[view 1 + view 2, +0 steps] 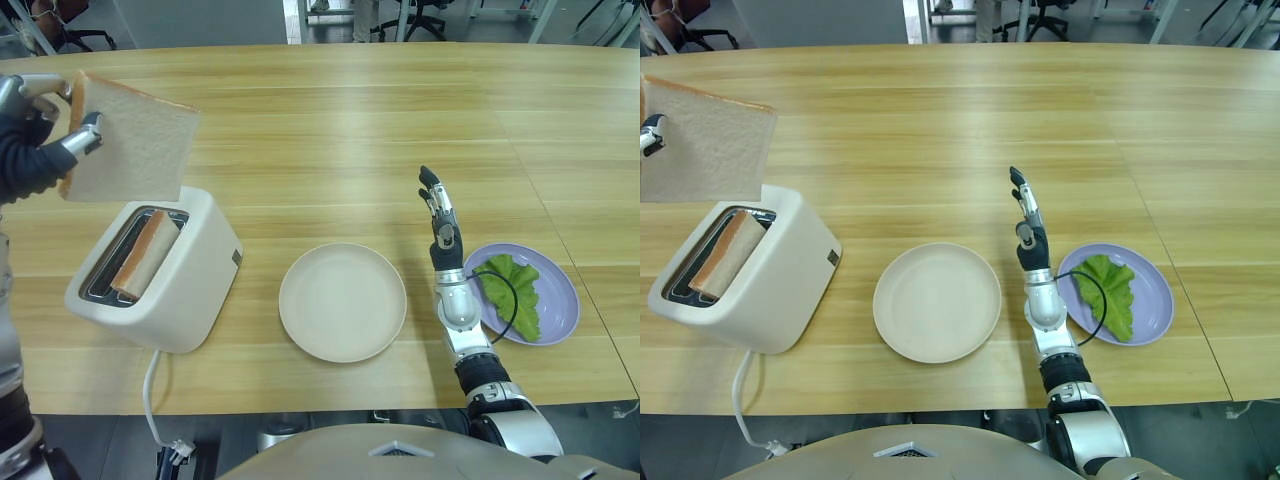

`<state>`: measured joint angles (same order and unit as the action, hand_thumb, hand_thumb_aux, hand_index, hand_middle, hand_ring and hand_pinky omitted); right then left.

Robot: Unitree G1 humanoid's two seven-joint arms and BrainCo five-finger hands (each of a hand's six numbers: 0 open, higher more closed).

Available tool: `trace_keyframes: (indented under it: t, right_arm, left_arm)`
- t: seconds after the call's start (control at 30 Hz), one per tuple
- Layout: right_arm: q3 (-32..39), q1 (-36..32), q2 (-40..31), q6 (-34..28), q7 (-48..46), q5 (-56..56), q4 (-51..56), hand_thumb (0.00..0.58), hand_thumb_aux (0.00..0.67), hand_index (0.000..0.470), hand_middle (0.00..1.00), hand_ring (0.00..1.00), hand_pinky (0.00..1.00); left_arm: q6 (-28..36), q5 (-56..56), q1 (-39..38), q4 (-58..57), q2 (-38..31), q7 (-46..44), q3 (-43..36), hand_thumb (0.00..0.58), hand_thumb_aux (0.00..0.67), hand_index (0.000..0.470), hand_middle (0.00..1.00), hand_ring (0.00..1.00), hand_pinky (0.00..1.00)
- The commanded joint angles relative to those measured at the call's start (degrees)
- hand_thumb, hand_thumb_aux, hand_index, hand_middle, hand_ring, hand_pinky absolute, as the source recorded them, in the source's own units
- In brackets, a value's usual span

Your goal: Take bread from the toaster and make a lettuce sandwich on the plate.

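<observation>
White, soft-crumbed and tan at the crust, the bread slice [128, 140] hangs upright above the toaster [170, 290], pinched at its left edge by the left hand [32, 145]. The cream plate [342, 300] lies off to its right and lower, just past the toaster, nearer the right hand than the left. Another slice [143, 255] sits in the slot. Over the wooden counter [330, 150], the right hand [443, 222] stands between plate and lettuce [512, 292], fingers straight, holding nothing.
</observation>
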<state>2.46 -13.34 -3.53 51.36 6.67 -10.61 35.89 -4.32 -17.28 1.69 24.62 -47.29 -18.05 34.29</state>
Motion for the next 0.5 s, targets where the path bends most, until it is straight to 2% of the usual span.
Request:
trace_keyframes:
  t: [0.03, 0.3, 0.5]
  right_arm:
    - [-0.25, -0.38, -0.02, -0.18, 0.02, 0.23, -0.34, 0.000, 0.000, 0.000, 0.00, 0.00, 0.00]
    - [-2.76, -2.18, -1.54, 0.03, -2.76, 6.61, -3.89, 0.000, 0.000, 0.000, 0.00, 0.00, 0.00]
    - [-5.12, -2.32, -2.84, 0.05, -4.46, 10.93, -9.30, 0.000, 0.000, 0.000, 0.00, 0.00, 0.00]
  left_arm:
    - [1.48, 10.02, 4.04, -1.38, 1.60, -3.74, -4.13, 0.580, 0.670, 0.460, 1.00, 1.00, 1.00]
    - [3.99, 20.81, 14.02, -6.96, 4.76, -11.66, -17.28, 0.580, 0.670, 0.460, 1.00, 1.00, 1.00]
    - [6.20, 24.80, 21.25, -12.16, 7.41, -19.29, -27.70, 0.580, 0.670, 0.460, 1.00, 1.00, 1.00]
